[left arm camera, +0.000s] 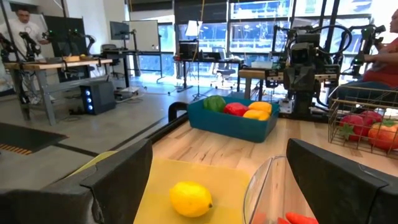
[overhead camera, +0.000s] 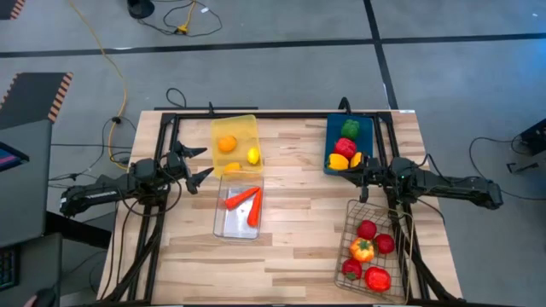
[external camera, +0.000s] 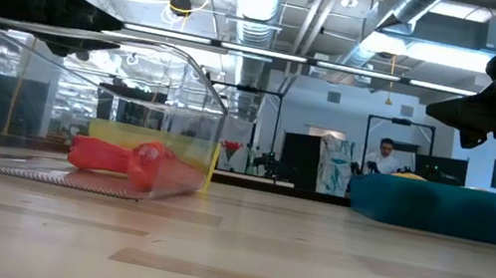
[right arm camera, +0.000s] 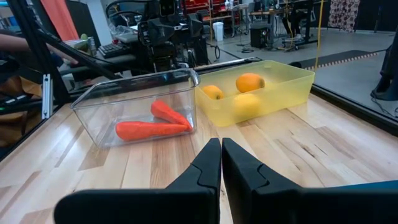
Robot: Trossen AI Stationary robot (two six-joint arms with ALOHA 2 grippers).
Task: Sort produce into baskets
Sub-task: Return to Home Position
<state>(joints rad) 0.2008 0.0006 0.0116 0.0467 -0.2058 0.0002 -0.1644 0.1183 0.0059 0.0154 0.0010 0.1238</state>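
All produce lies in containers. The yellow bin [overhead camera: 235,142] holds an orange [overhead camera: 226,144] and lemons [left arm camera: 190,198]. The clear bin [overhead camera: 238,211] holds two orange carrots [overhead camera: 244,202]. The blue bin [overhead camera: 348,143] holds green, red and yellow peppers [left arm camera: 239,109]. The wire basket [overhead camera: 374,247] holds red tomatoes and an orange pepper [overhead camera: 363,250]. My left gripper [overhead camera: 197,165] is open and empty above the left side of the yellow and clear bins. My right gripper [overhead camera: 355,177] is shut and empty, between the blue bin and the wire basket.
Bare wooden table lies in the middle between the two pairs of containers and along the near edge. A black frame [overhead camera: 256,117] runs along the table's far edge and down both sides. People show in the room beyond the table.
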